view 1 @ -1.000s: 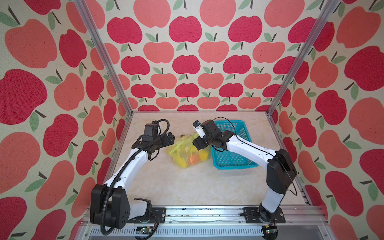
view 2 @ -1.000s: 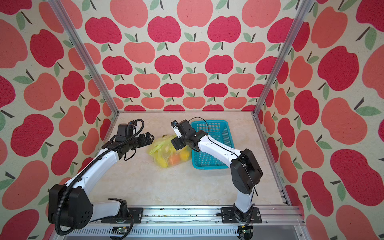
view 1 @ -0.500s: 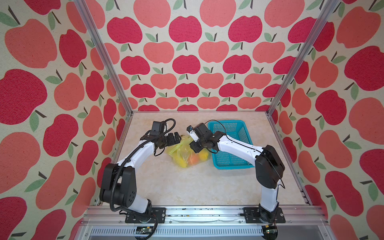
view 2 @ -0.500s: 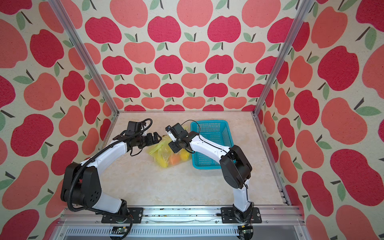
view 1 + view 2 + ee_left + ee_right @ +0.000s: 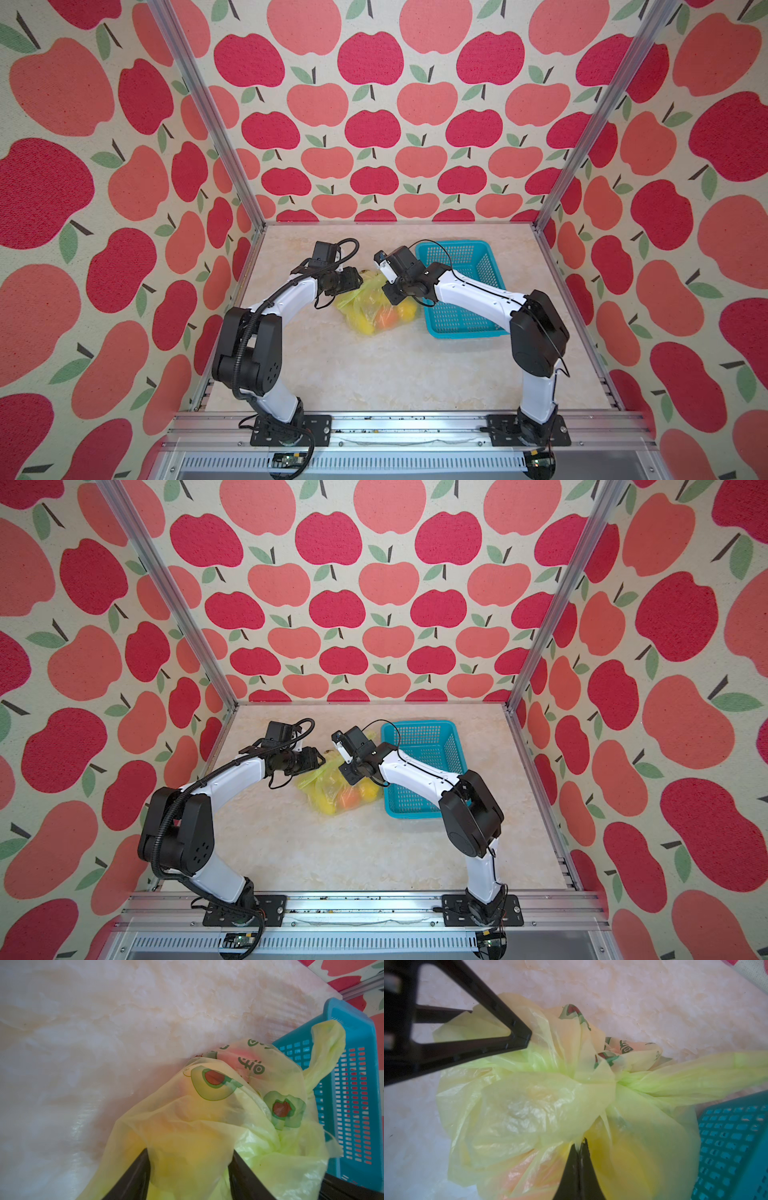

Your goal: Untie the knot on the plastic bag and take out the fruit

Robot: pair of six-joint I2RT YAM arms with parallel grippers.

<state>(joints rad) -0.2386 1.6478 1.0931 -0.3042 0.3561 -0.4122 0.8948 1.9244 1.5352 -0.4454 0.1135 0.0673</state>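
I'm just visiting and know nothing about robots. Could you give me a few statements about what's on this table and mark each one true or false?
1. The knot of the plastic bag is tied. True.
2. The fruit lies in the basket. False: it is inside the bag.
3. The right fingers are pinched shut on bag film. True.
4. The bag sits in the basket. False: it lies on the table beside it.

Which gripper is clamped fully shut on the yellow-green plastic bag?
The right gripper: its jaws meet on a fold of the translucent yellow-green plastic bag. The left gripper has jaws apart around a bulge.
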